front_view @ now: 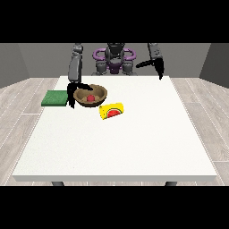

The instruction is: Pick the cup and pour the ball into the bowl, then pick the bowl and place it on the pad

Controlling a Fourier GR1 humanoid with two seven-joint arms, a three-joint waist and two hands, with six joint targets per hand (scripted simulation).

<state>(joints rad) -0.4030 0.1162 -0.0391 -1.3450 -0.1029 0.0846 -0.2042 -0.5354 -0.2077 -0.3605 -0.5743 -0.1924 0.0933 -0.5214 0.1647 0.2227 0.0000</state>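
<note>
Bowl with ball inside sat just right of the pad, cup tipped beside it; view-left hand at its rim, fingers' state unclear; bowl judged rigid, light, best pinched at the rim.

A: The light is even and fairly bright, and the white table shows no glare.
B: Shadows are faint; only a soft dark patch lies under the bowl, and the hand at the view's left reads as a black shape.
</note>
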